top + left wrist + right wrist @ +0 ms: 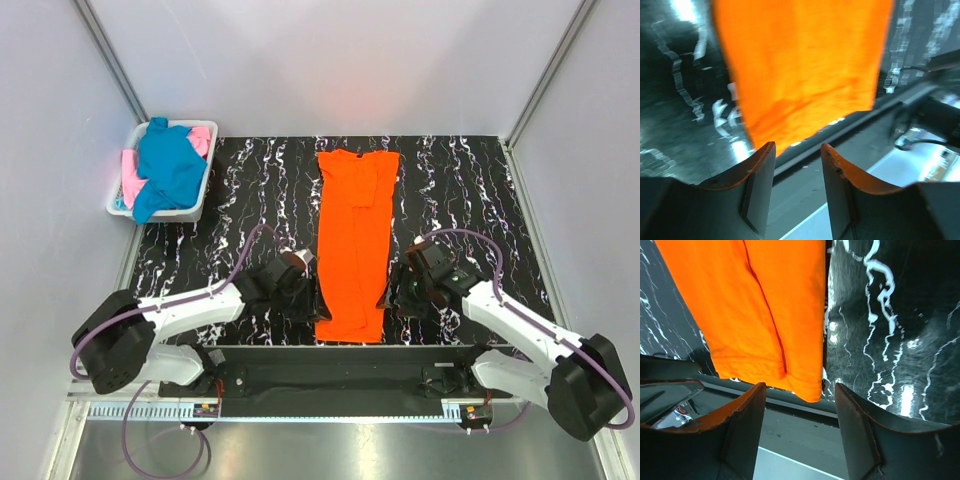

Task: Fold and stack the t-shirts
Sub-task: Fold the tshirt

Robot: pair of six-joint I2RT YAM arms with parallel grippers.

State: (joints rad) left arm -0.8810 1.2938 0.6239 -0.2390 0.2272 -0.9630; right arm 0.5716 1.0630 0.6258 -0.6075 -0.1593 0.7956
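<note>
Farthest left, a white slatted plastic basket (119, 207) sits at the far left corner of the black, white-veined marble-patterned table (240, 190). It holds a crumpled teal-blue cloth t-shirt (168, 165) heaped on top of a pink cloth t-shirt (130, 180), which peeks out at the basket's left side and far right corner. Moving right, the left gripper (308, 300) lies low over the table near its front edge, just beside the near left corner of the bright orange short-sleeved cloth t-shirt (355, 240). In the left wrist view the left gripper (797, 147) has its two dark fingers (760, 175) parted with nothing between them, and the orange t-shirt (800, 65) has its hem just beyond the tips. That view is blurred, so whether a tip brushes the cloth is hard to tell. The orange t-shirt lies flat in the middle of the table as a long narrow strip, its sides folded in, running from the far side down to the front edge. On its right, the right gripper (392, 295) sits close to the near right corner of the strip. The right wrist view shows the right gripper (800, 387) spread wide and empty, with the orange t-shirt (755, 305) and its hem corner just ahead of the gap.
</note>
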